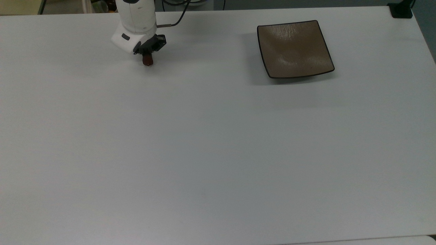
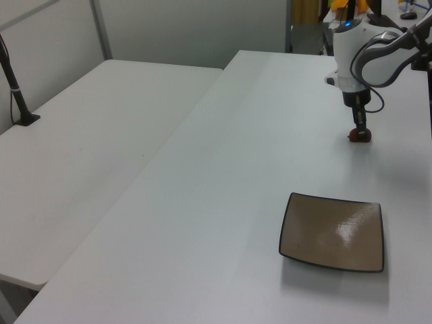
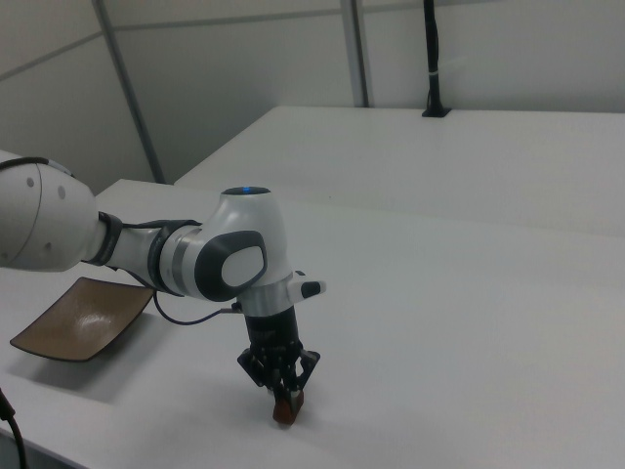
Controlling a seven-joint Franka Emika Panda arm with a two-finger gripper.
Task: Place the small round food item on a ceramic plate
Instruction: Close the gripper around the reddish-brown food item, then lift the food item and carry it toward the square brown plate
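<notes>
My gripper (image 1: 147,58) is closed on the food item (image 1: 148,61), which sits at the fingertips low over the bench (image 1: 218,143), touching it or just above it; I cannot tell which. In the right view the item (image 3: 285,408) shows as a small dark reddish lump pinched at the very ends of the fingers, with part of it poking out below. The plate (image 1: 295,48) lies well apart from me, toward the top view's right, flat on the bench with nothing in it.

The hold is the weak point, I judge. The lump is small, smooth and rounded, and I have it only at the tips, so a quick lift or a jerky sweep across could squeeze it out sideways and send it rolling over the bare bench. If it is on the surface, dragging before lifting could twist it loose. At the plate, upturned corners and a raised rim could catch a low approach, and letting go from too high could let the item bounce or roll out of the shallow dip.
</notes>
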